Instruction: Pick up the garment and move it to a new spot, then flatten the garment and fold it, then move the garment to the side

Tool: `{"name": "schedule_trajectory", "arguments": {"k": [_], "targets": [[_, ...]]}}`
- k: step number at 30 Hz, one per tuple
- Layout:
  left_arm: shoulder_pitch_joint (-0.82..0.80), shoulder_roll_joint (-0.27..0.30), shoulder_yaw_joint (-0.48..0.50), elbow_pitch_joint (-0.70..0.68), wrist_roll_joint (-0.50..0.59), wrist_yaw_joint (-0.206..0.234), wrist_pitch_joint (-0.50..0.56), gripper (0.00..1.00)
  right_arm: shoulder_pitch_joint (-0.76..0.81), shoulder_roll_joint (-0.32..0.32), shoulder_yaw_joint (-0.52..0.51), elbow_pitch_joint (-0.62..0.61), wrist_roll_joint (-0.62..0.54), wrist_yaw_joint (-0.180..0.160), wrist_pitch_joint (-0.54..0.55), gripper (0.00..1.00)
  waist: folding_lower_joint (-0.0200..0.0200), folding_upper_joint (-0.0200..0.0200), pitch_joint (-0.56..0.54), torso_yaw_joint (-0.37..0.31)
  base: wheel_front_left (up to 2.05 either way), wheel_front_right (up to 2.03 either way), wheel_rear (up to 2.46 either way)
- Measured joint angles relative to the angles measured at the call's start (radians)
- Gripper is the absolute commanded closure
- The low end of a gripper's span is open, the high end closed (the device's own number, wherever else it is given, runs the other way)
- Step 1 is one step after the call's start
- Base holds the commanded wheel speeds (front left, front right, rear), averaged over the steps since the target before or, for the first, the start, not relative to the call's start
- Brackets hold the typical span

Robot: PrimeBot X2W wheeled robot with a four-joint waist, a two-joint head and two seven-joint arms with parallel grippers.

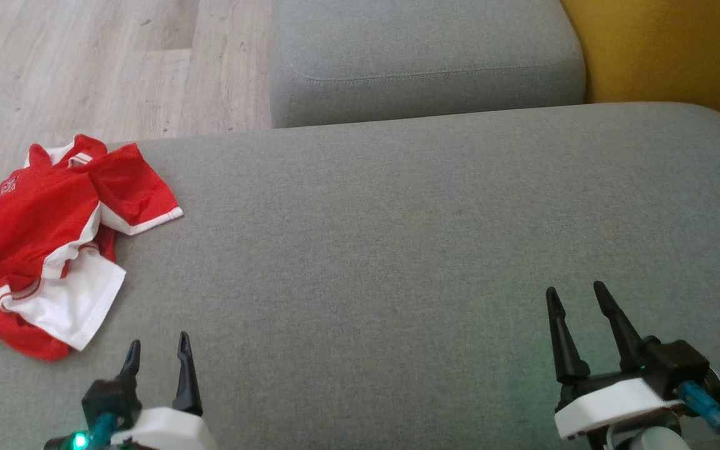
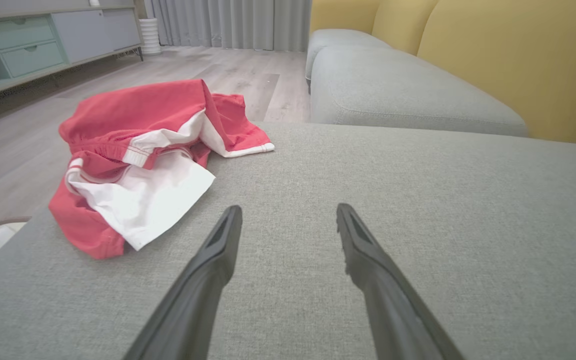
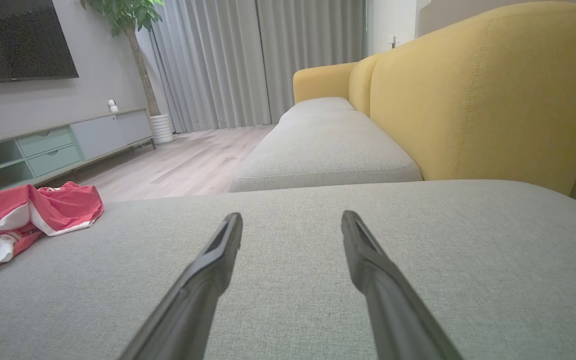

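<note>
Left fingers (image 1: 186,375) and right fingers (image 1: 563,344) spread empty over grey cushion (image 1: 366,250), garment (image 1: 47,231) by wooden floor (image 1: 85,62).

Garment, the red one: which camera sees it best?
The left wrist view: the garment is close, large and whole there, folds clear. The head view looks down on it, smaller, at the left edge. The right wrist view cuts part of it off at the left edge.

Head looks down, wrists skim low; all share the garment (image 1: 35,215).
</note>
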Motion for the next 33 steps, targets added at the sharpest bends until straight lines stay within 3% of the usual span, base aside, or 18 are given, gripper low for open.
{"name": "schedule_trajectory", "arguments": {"k": [10,33], "targets": [[0.022,0.000,-0.005,-0.012,0.105,0.019,-0.023,0.00,0.000,-0.002,0.010,-0.002,-0.087,0.000,-0.023,0.00,0.0000,0.0000,-0.001,0.013,0.00,0.00,0.00],[0.031,-0.002,0.001,-0.004,0.104,-0.006,-0.023,0.00,0.004,0.008,-0.017,0.110,-0.043,0.000,-0.023,0.00,0.0000,0.0000,-0.002,0.001,0.00,0.00,0.00]]}}
